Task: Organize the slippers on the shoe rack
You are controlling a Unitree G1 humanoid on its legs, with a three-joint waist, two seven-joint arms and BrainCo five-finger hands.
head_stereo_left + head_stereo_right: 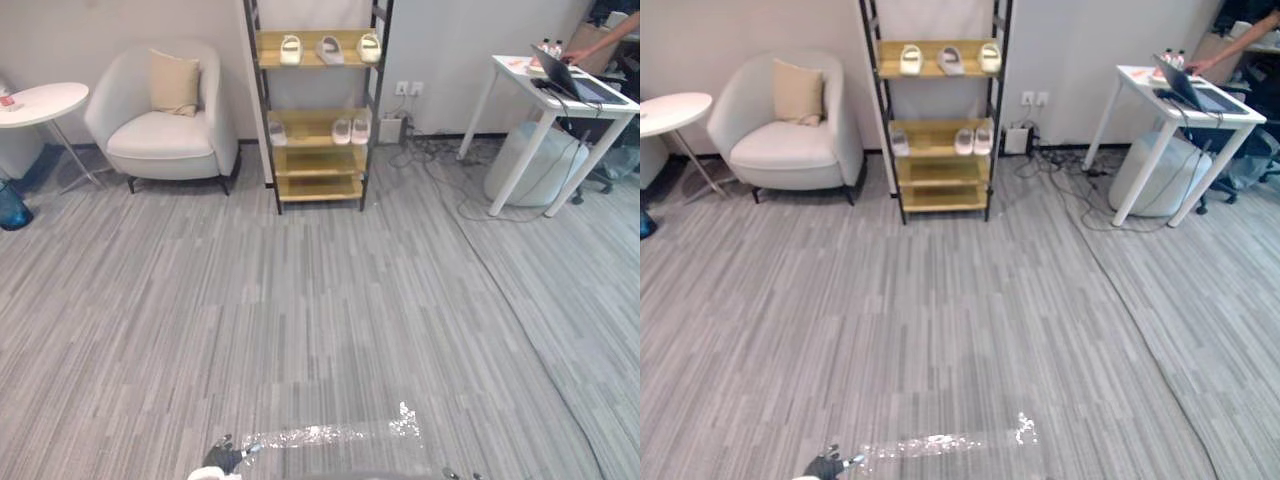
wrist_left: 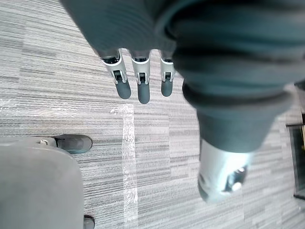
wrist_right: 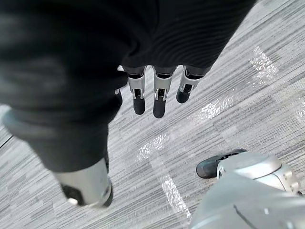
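Facing the shoe rack (image 1: 320, 188) from well across the carpeted floor, the robot lets both arms hang with nothing in them. The left hand (image 2: 143, 88) has its fingers straight and loosely apart, pointing down at the carpet. The right hand (image 3: 159, 100) hangs the same way, fingers relaxed and empty. That reads as a resting pose for the walk in, since nothing is within reach to take.

The slippers (image 1: 329, 48) are already on the rack. Three lie spaced along its top shelf. On the shelf below, a lone grey slipper (image 1: 277, 132) sits at the left end, well apart from a pale pair (image 1: 351, 130) lying side by side at the right end. The two lowest shelves are bare. The uneven spacing and the single grey one suggest that sorting into pairs is what remains, so approaching the rack looks like the step in hand.

Left of the rack stands an armchair (image 1: 165, 125). Right of the rack is a white desk (image 1: 521, 162), over which a person's arm (image 1: 605, 38) reaches.

The rack's top is cut off at the frame edge. The slippers are too small to match by colour with any certainty, and whether anything lies behind the rack's uprights cannot be told.
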